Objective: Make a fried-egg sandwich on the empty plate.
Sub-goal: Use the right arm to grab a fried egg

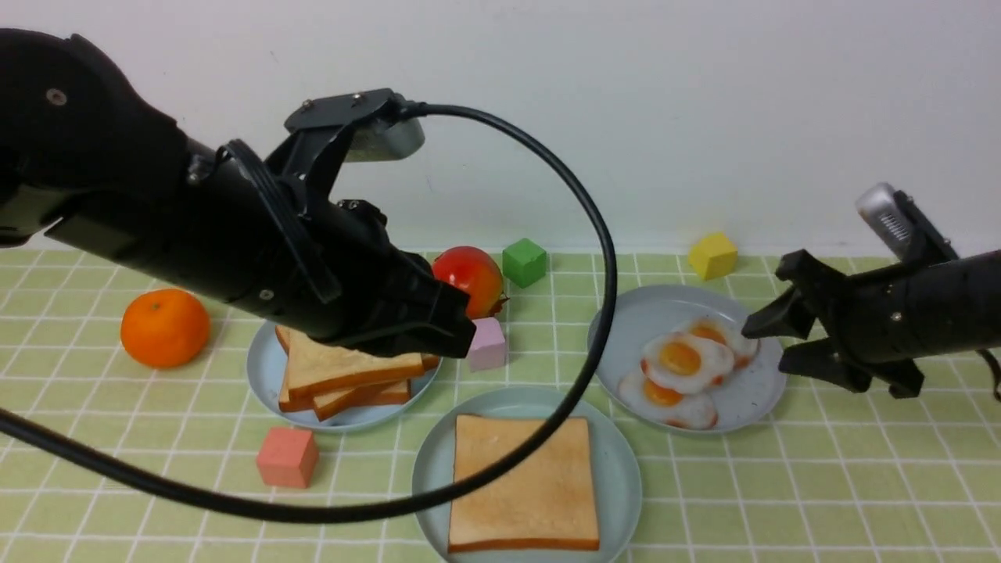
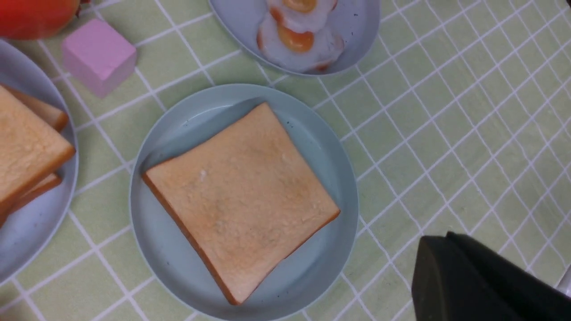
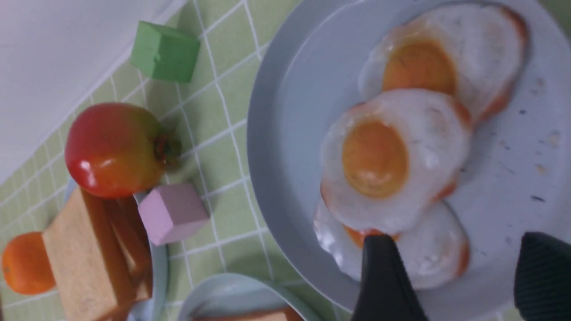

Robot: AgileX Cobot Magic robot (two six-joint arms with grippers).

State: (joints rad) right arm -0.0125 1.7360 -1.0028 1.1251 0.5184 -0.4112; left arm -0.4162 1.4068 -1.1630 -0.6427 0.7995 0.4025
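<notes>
The pale mint-green plate (image 1: 622, 477) sits front centre with one toast slice (image 1: 522, 481) flat on it; both show in the left wrist view, plate (image 2: 169, 249) and slice (image 2: 241, 200). Three fried eggs overlap on the right grey-blue plate (image 1: 649, 313), the top egg (image 1: 684, 358) in the middle (image 3: 383, 156). My right gripper (image 1: 770, 344) is open and empty, just above that plate's right edge, its fingers (image 3: 383, 276) reaching toward the eggs. My left gripper (image 1: 457, 336) is shut and empty, high up in front of the toast stack (image 1: 344, 375) on the left grey-blue plate (image 1: 262, 367).
An orange (image 1: 164, 328) lies far left, and a tomato (image 1: 469, 277) lies behind the toast stack. Pink (image 1: 486, 344), green (image 1: 524, 262), yellow (image 1: 712, 256) and salmon (image 1: 287, 457) cubes are scattered around. My left arm's black cable (image 1: 583, 367) loops over the mint plate.
</notes>
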